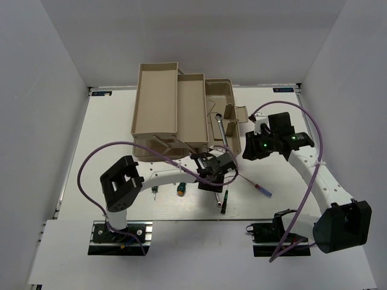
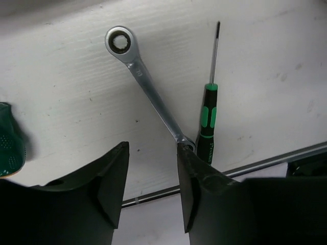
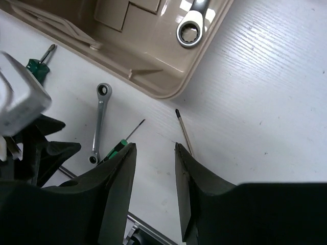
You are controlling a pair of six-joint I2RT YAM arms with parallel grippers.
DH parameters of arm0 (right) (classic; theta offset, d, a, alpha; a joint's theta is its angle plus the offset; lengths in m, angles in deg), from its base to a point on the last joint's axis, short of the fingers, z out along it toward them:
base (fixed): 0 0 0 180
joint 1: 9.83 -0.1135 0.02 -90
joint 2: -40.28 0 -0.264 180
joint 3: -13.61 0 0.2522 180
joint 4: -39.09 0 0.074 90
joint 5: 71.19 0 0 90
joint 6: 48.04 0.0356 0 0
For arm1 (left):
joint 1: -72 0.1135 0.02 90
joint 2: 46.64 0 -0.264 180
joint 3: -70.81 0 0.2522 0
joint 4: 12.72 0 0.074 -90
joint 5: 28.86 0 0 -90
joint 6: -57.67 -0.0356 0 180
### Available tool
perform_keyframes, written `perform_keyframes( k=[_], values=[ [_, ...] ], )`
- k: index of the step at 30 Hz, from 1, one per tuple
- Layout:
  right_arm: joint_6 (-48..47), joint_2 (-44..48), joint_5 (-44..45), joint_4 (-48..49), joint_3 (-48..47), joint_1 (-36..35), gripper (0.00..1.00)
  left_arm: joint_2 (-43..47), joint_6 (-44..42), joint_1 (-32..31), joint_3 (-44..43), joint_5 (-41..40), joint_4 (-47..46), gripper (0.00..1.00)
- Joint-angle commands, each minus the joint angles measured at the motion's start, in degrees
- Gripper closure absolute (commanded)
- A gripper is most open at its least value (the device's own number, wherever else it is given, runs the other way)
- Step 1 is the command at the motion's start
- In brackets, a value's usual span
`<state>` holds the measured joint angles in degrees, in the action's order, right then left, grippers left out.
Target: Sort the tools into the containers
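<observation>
Ok, L arm is the one on this: left gripper (image 2: 153, 148) hangs over the loose wrench (image 2: 153, 94) w/ fingers apart, nothing between them. The wrench lies flat on the table (image 2: 281, 76). Its long axis runs diagonally in the left wrist view: ring end up and to the left, away from the fingers, other end right at the tip of the right-hand finger. So the gap sits left of the shank, not astride it.

Black precision driver (image 2: 208, 115) lies just beside the wrench's near end, on the right, shaft pointing away. The 2 look close to touching there, can't tell for sure. 1 green stubby driver (image 2: 7, 140) is at the left edge of that view, well apart.

Right gripper (image 3: 156, 148) is also open and empty, hovering near the corner of the base tub (image 3: 168, 87), where the 2nd wrench (image 3: 190, 31) already lies. The blue-handled driver (image 1: 261, 188) lies on the table near it.

My read: next pick is the loose wrench, and L is clearly nearer. Before closing I'd want the wrist shifted right and turned so the fingers close across the shank, approx mid-length, clear of the black driver. Risk imo: pinching near that end drags the driver along, or the flat wrench skids out.
</observation>
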<state>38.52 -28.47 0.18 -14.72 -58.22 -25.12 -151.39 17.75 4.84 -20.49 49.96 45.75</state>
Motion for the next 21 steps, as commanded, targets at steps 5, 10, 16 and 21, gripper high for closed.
perform_keyframes(
  k=[5,10,16,21],
  values=[
    [0.4,4.2,0.2,1.6,3.0,1.1,0.58,-3.1,6.8,-0.2,-1.8,-3.7,-2.5,0.43],
    [0.0,5.9,0.3,1.3,3.7,1.8,0.56,-7.7,8.2,-0.2,-4.4,-3.1,-3.3,0.43],
    [-0.3,8.1,0.4,0.7,4.9,2.7,0.56,-9.6,12.0,-0.2,-7.1,-8.3,-0.4,0.44],
    [-0.2,8.4,0.5,0.6,5.1,3.8,0.56,-12.0,13.1,-0.2,-8.2,-8.3,3.5,0.48]
  ],
)
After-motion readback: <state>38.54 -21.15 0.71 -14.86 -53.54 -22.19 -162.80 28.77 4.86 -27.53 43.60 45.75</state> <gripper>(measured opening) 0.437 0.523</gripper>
